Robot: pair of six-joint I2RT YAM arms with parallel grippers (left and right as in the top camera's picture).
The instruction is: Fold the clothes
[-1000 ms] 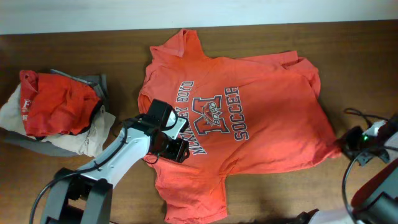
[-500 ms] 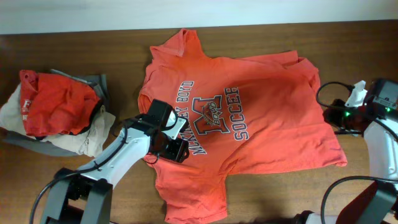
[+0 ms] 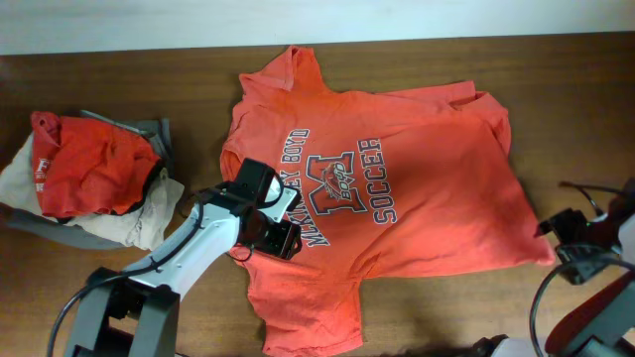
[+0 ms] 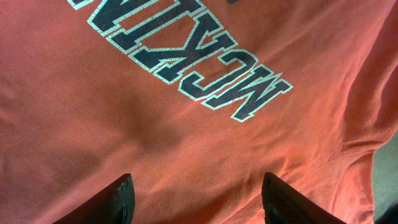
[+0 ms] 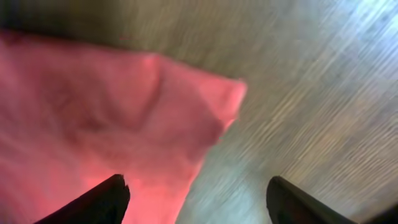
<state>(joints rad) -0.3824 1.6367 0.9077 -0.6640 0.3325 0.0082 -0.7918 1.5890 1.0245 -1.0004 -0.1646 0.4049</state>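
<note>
The clothes, an orange-red T-shirt (image 3: 427, 188), lie spread print-up on the wooden table (image 3: 575, 109), neck toward the left. My left gripper (image 3: 283, 239) hovers over the shirt's near-left part beside the navy lettering; in the left wrist view it (image 4: 196, 199) stands open with only flat cloth (image 4: 186, 130) below. My right gripper (image 3: 557, 248) is at the shirt's near-right corner. The right wrist view shows it (image 5: 196, 199) open, straddling that corner (image 5: 130, 106), one fingertip over cloth and the other over bare wood.
A heap of other garments (image 3: 89, 174), red on top of beige and grey, sits at the table's left end. A black cable (image 3: 580, 185) loops by the right arm. The table's far edge meets a white wall.
The right arm swung from the far right side toward me to the shirt's near-right corner, and its jaws spread open. The left arm and the shirt have not moved.
</note>
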